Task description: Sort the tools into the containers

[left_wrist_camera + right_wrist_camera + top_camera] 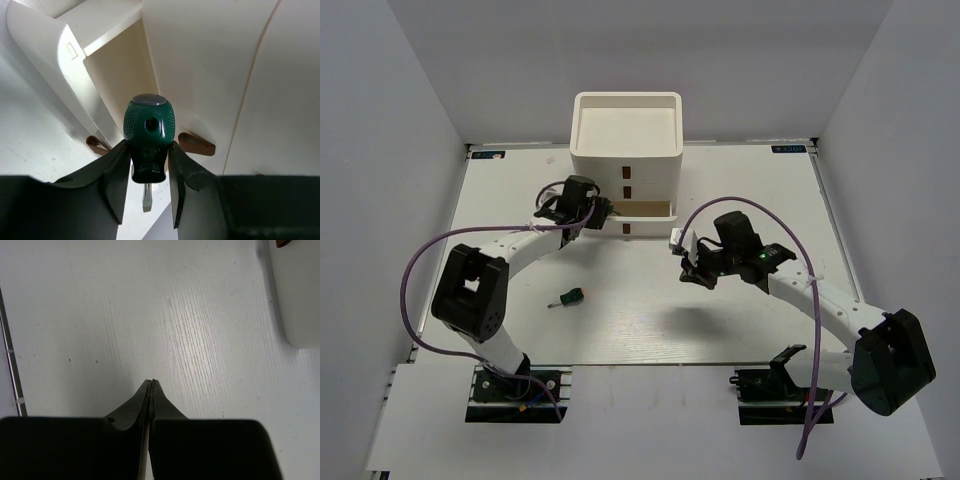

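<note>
My left gripper (604,209) is around a stubby green-handled screwdriver (149,125), blade pointing down, right at the front of the white stacked organizer (626,165), beside its pulled-out drawer (646,211). In the left wrist view the gripper (148,152) faces the organizer's wall (200,75) and a brown tab (196,144). A second green-handled screwdriver (568,297) lies on the table. My right gripper (686,270) is shut and empty above the bare table (151,382). The pliers and the other screwdrivers are not in view.
The organizer's top tray (626,98) stands at the table's back middle. Its lower corner (300,300) shows at the right edge of the right wrist view. Purple cables loop beside both arms.
</note>
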Robot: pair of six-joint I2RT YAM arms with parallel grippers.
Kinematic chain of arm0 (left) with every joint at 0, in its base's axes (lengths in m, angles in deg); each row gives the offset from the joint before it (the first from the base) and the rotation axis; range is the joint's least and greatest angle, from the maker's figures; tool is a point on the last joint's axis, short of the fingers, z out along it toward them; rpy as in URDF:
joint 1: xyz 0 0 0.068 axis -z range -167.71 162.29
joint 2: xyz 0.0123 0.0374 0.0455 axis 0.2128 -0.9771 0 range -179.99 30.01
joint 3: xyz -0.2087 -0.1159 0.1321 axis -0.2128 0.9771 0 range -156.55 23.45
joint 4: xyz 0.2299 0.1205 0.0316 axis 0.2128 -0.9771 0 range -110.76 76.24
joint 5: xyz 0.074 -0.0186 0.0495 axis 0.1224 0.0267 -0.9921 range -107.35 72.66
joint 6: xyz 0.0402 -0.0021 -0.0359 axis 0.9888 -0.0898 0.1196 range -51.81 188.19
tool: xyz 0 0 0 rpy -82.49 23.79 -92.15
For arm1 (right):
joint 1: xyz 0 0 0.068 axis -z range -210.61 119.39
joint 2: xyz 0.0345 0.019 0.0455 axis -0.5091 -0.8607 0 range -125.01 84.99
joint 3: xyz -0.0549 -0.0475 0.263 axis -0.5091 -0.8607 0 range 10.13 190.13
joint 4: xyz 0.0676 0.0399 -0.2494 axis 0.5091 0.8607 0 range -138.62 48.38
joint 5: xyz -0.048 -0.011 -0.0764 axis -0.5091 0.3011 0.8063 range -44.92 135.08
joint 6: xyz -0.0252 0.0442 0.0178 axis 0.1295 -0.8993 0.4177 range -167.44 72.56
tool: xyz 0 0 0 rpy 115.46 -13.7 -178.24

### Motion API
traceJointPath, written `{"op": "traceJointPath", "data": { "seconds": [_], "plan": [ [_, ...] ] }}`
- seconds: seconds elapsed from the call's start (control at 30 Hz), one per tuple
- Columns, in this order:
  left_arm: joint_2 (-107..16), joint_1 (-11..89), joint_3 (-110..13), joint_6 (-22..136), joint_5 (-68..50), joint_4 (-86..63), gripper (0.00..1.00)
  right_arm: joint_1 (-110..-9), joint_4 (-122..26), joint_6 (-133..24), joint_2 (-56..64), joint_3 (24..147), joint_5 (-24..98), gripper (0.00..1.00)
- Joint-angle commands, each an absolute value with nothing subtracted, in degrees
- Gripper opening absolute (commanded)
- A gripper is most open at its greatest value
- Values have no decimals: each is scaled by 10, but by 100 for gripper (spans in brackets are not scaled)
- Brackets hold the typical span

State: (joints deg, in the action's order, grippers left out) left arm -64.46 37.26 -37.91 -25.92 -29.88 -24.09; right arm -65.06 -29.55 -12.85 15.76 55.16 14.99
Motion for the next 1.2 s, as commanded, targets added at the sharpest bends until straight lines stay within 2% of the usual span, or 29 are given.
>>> {"op": "traceJointPath", "data": {
  "seconds": [0.0, 0.2, 0.27, 0.43, 0.5, 0.53, 0.57, 0.7, 0.73, 0.77, 0.8, 0.83, 0.87, 0.9, 1.0, 1.1, 1.17],
  "plan": [
    [-644, 375, -401, -261, -290, -239, 45, -645, -308, -134, 170, 545, 141, 0],
    [-644, 375, -401, -261, -289, -233, 50, -644, -308, -132, 171, 542, 140, 0],
    [-644, 375, -401, -261, -289, -233, 55, -647, -306, -131, 171, 542, 138, 0],
    [-644, 375, -406, -261, -289, -227, 55, -642, -306, -131, 170, 542, 138, 0],
    [-638, 375, -406, -261, -284, -227, 46, -644, -305, -131, 171, 542, 137, 0],
    [-632, 375, -406, -261, -284, -220, 38, -645, -306, -129, 171, 542, 137, 0],
    [-625, 375, -400, -261, -279, -215, 25, -644, -306, -128, 171, 542, 132, 0],
    [-551, 375, -375, -160, -261, -216, 0, -645, -302, -88, 166, 550, 73, 0],
    [-532, 370, -375, -117, -253, -245, 0, -648, -299, -70, 158, 550, 38, 3],
    [-494, 365, -375, -34, -260, -281, 0, -651, -300, -52, 155, 550, 26, 11],
    [-474, 365, -375, 16, -274, -317, 0, -655, -305, -6, 133, 550, -13, 43],
    [-457, 365, -382, 67, -289, -399, 1, -657, -316, -3, 121, 548, -15, 55],
    [-441, 365, -382, 124, -321, -448, 9, -669, -353, -2, 108, 551, -15, 65],
    [-412, 365, -382, 142, -334, -494, 36, -674, -356, 15, 77, 576, -9, 82],
    [-337, 365, -354, 147, -383, -636, 63, -705, -347, 50, -29, 669, 10, 88],
    [-268, 365, -309, 114, -395, -695, 65, -746, -374, 70, -125, 753, 42, 88],
    [-196, 365, -273, 70, -395, -725, 69, -782, -390, 72, -191, 816, 80, 84]
  ]
}}
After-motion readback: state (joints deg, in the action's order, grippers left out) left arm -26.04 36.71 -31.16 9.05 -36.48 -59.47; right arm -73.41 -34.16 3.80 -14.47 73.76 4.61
